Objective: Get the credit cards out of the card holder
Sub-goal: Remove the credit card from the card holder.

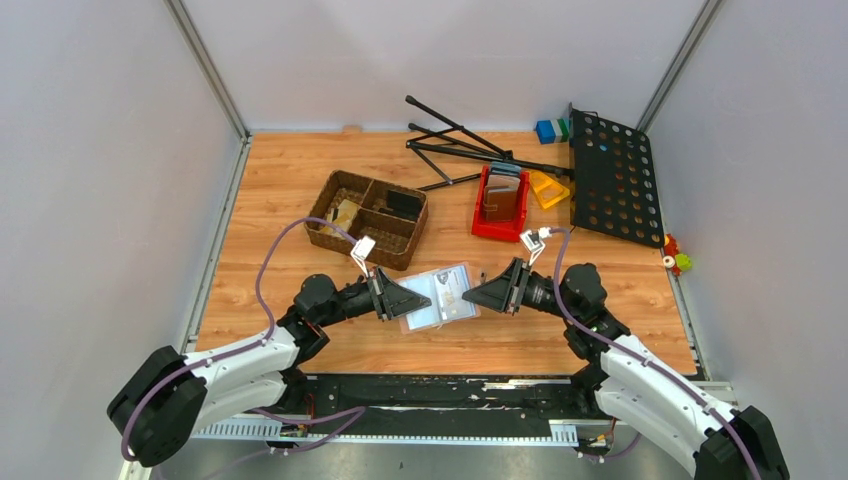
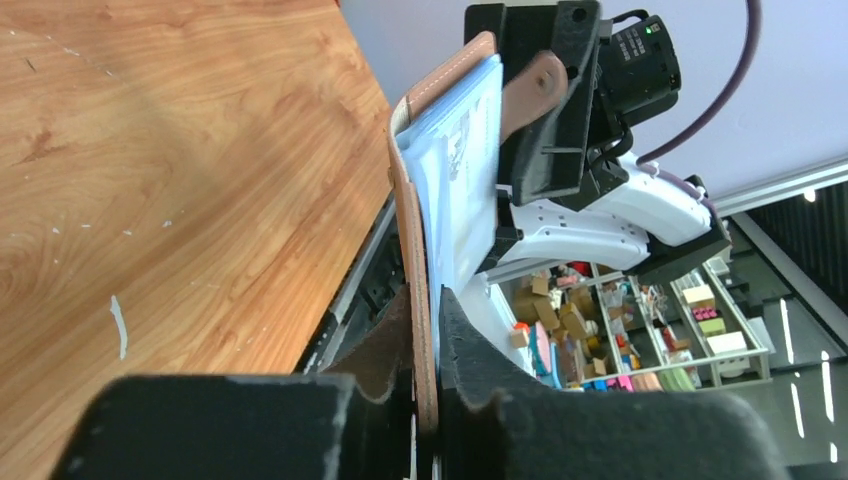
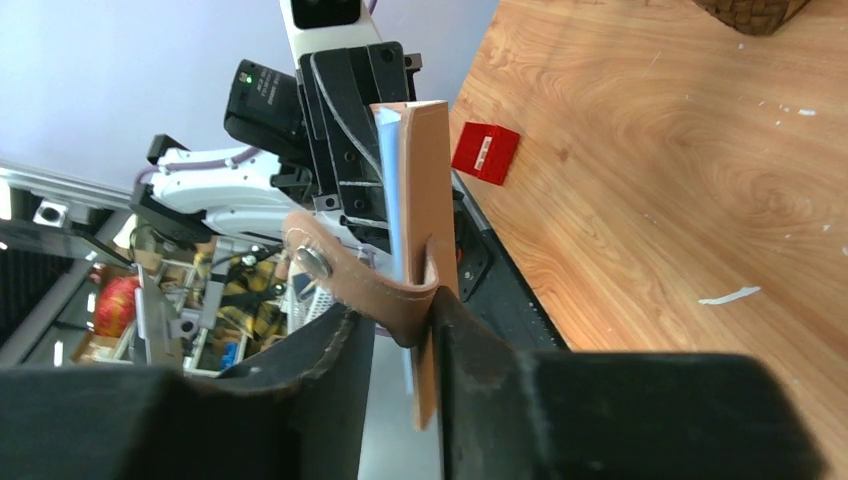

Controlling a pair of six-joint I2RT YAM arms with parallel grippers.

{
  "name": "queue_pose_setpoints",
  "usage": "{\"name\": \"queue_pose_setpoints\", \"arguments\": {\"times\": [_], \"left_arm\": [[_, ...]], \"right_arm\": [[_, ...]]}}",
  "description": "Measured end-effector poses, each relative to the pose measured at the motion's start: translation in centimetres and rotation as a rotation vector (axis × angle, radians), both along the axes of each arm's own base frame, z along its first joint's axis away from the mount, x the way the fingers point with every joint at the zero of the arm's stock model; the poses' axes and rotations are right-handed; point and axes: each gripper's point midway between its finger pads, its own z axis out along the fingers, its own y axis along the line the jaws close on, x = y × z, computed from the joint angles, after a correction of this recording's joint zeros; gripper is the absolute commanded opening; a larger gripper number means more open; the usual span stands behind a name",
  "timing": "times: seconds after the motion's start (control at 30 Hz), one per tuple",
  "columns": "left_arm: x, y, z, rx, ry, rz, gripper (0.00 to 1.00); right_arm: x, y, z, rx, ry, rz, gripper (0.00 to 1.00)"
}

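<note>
I see my left gripper (image 1: pixel 400 298) clamped on one edge of the open card holder (image 1: pixel 440 296) and my right gripper open at the opposite edge; the basket (image 1: pixel 330 238) and red tray (image 1: pixel 490 232) sit well behind.

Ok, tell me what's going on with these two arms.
The left arm alone holds the open card holder over the wooden table, its light inner side facing up. The left gripper is clamped on one side edge, the right gripper is open at the opposite edge, by the snap strap. With only the left gripper clamped on the holder itself, nothing is being drawn out of it.
</note>
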Motion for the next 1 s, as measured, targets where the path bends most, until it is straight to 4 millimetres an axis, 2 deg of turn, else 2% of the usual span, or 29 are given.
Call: {"name": "queue_pose_setpoints", "arguments": {"times": [0.13,0.5,0.77,0.87,1.0], "left_arm": [[0.0,0.0,0.1,0.002,-0.004,0.001,0.00],[-0.2,0.1,0.4,-0.006,-0.001,-0.001,0.00],[-0.3,0.0,0.6,-0.016,0.002,-0.011,0.00],[-0.3,0.0,0.4,-0.012,0.008,-0.013,0.00],[-0.2,-0.1,0.3,-0.009,0.013,-0.012,0.10]], "right_arm": [[-0.2,0.1,-0.1,-0.008,-0.017,0.013,0.44],[-0.6,0.6,-1.4,-0.039,0.014,0.053,0.41],[-0.9,1.2,-2.5,-0.067,0.040,0.080,0.28],[-0.8,1.3,-2.6,-0.072,0.042,0.084,0.19],[-0.8,1.4,-2.2,-0.070,0.028,0.086,0.03]]}}
